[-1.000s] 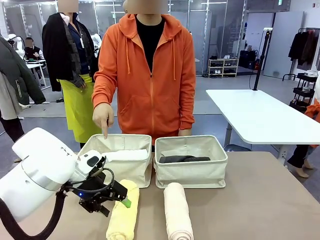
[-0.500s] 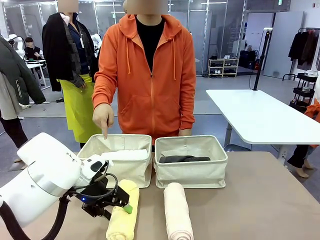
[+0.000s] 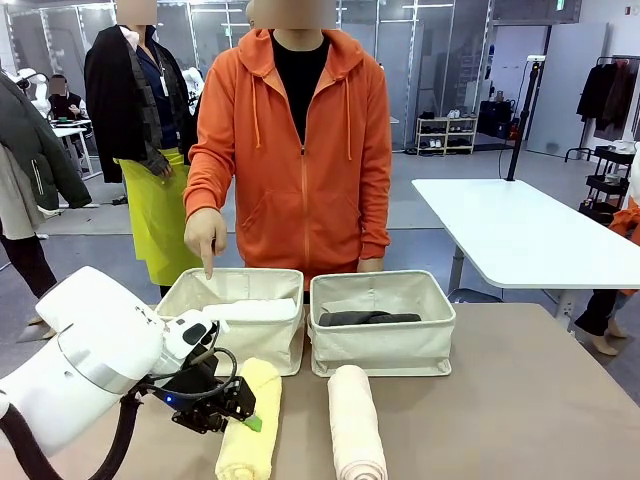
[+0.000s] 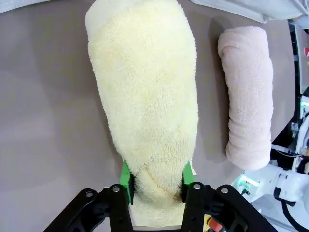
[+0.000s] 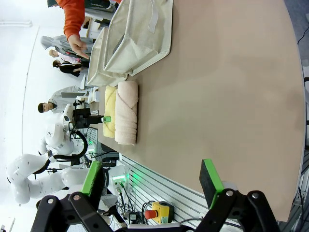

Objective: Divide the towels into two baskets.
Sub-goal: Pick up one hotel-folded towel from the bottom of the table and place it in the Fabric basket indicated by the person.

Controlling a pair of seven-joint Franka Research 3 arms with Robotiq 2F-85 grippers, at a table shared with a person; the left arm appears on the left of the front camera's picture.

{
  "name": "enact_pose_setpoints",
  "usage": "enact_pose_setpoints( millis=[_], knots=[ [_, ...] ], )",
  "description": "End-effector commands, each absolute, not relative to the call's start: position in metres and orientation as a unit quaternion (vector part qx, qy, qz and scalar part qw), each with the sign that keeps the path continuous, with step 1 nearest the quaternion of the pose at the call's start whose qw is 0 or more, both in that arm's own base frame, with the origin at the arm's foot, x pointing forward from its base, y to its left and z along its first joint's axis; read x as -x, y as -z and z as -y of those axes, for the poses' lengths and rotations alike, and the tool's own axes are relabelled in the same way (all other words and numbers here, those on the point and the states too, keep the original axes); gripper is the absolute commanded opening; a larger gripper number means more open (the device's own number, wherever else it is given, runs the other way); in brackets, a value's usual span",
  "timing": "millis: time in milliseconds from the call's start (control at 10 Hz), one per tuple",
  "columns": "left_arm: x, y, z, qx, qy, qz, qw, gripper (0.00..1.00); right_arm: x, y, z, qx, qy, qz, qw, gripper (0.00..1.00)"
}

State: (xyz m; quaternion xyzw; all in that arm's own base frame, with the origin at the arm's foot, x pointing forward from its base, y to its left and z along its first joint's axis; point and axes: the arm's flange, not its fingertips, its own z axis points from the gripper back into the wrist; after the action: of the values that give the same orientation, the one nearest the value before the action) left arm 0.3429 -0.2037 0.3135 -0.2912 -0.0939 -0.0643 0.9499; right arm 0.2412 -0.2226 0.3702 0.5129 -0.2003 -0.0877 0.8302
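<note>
As the left gripper (image 4: 157, 180) pinches the middle of the yellow towel (image 4: 145, 96) | its long axis points ahead to the left basket (image 3: 265, 335) | right gripper (image 5: 150, 179) open, empty.

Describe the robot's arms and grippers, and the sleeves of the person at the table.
The left arm is glossy white with rounded joints; a black cable loops under its wrist, where a small blue light glows. The left gripper and right gripper are black, with jointed linkages and green pads. The person wears long orange hoodie sleeves.
</note>
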Motion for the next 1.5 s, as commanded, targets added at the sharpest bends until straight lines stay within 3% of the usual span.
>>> enact_pose_setpoints(
  millis=[0,300,700,900,1300,1400],
  knots=[
    [-0.331,-0.313,0.2,0.291,0.079,0.104,0.948,0.27,-0.238,-0.373,0.221,-0.513,0.081,0.199,0.831,1.0],
    [-0.322,-0.403,0.177,0.287,0.17,0.146,0.931,0.27,-0.238,-0.373,0.221,-0.513,0.081,0.199,0.831,1.0],
    [-0.314,-0.465,0.142,0.159,0.395,0.158,0.891,0.27,-0.238,-0.373,0.221,-0.513,0.081,0.199,0.831,1.0],
    [-0.309,-0.469,0.133,0.19,0.392,0.161,0.885,0.27,-0.238,-0.373,0.221,-0.513,0.081,0.199,0.831,1.0],
    [-0.315,-0.467,0.143,0.163,0.378,0.144,0.9,0.27,-0.238,-0.373,0.221,-0.513,0.081,0.199,0.831,1.0],
    [-0.315,-0.465,0.139,0.163,0.389,0.144,0.895,0.32,-0.238,-0.373,0.221,-0.513,0.081,0.199,0.831,1.0]
  ],
)
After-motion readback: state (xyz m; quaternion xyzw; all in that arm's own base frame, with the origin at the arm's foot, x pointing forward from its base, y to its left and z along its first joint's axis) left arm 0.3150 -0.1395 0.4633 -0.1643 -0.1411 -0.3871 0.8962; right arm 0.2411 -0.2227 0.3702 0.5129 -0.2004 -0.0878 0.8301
